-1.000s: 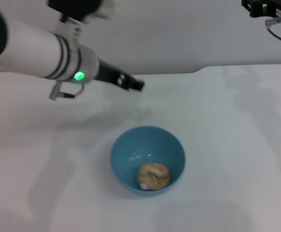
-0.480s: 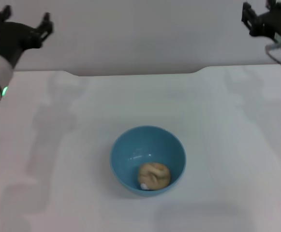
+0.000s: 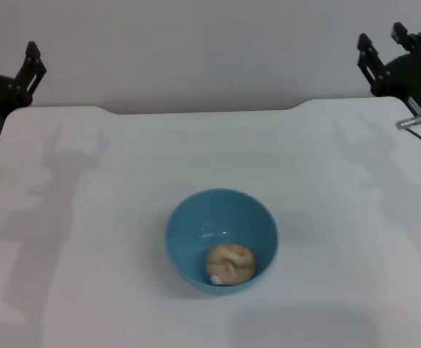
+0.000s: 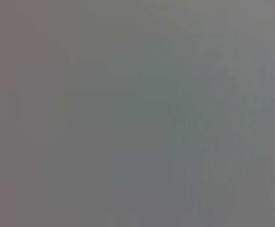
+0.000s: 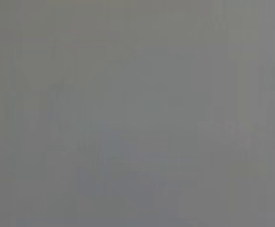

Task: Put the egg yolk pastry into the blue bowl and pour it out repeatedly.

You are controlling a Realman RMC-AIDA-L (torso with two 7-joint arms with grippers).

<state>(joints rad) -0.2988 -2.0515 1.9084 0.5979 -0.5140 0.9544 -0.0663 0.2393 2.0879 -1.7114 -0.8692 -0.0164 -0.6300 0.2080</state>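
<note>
The blue bowl (image 3: 196, 225) stands upright in the middle of the white table. The egg yolk pastry (image 3: 231, 264) lies inside it, against the near right wall. My left gripper (image 3: 6, 54) is open and empty at the far left, raised by the table's back edge, far from the bowl. My right gripper (image 3: 381, 39) is open and empty at the far right, raised over the back corner. Both wrist views show only plain grey, with no object or finger in them.
The white table (image 3: 326, 217) runs to a back edge against a pale wall (image 3: 196, 51). The back edge steps up at the right, near a notch (image 3: 297, 107). Nothing else stands on the table.
My left arm has swung away from above the bowl to the far left and now points level, toward the back. My right gripper has come further into view. Bowl and pastry have not moved.
</note>
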